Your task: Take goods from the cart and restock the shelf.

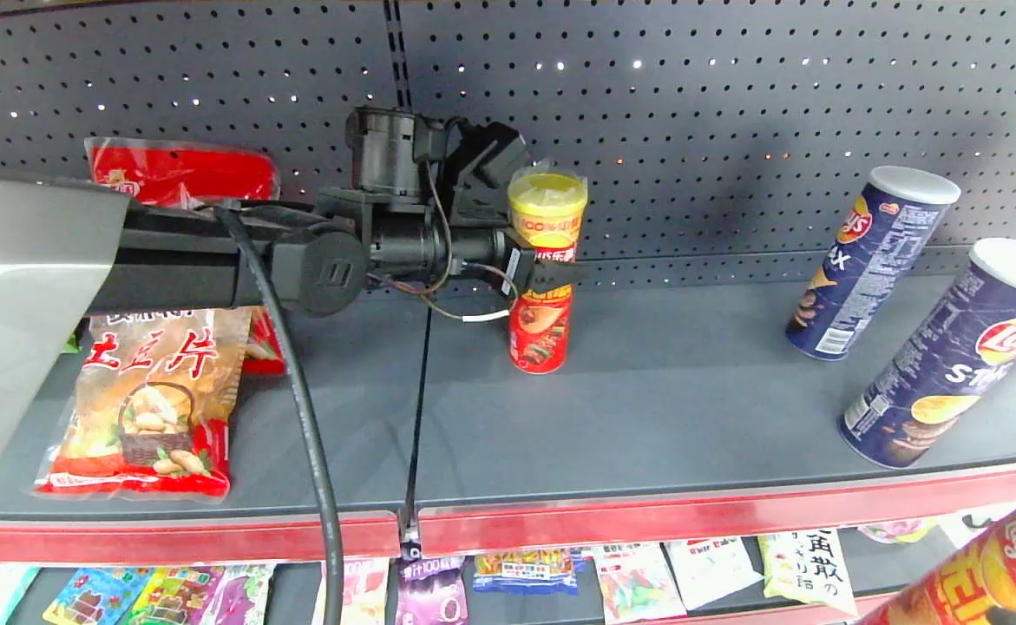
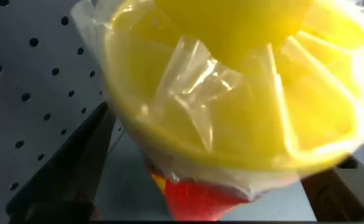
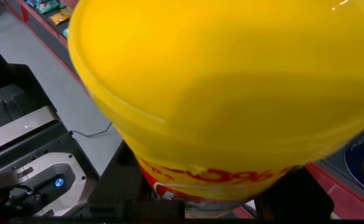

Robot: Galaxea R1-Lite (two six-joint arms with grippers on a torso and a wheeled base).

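— Where is the left claw (image 1: 549, 274)?

— Out over the grey metal shelf with the red front edge (image 1: 646, 512). It is open around the red snack tube with the yellow lid and clear wrap (image 1: 540, 334), with one dark finger on each side of its middle.

— Is that tube up in the air?

— No. It stands straight up, and its bottom looks to be on the shelf. It is near the middle, close to the grey back wall full of little holes (image 1: 733, 104).

— And the right claw (image 3: 206, 199)?

— It is low down on the right, in front of the shelf. It grips a second red tube with a plain yellow lid (image 3: 219, 93) (the lid is so close to the wrist camera that it looks huge). A dark finger shows on each side of the tube, under the lid. This tube is tilted.

— What else sits on the shelf?

— A dark blue chip tube with a white lid (image 1: 872, 260) stands at the right end. Another blue tube just like it (image 1: 950, 356) is near it. Both are well apart from the red tube. At the left end lies a flat clear bag with a red bottom and pale snacks inside (image 1: 147, 399). Behind it a shiny red bag (image 1: 182, 174) stands at the back wall.

— Anything under the shelf?

— A lower shelf (image 1: 894, 569), with a row of small bright packets (image 1: 638, 577) lying flat.
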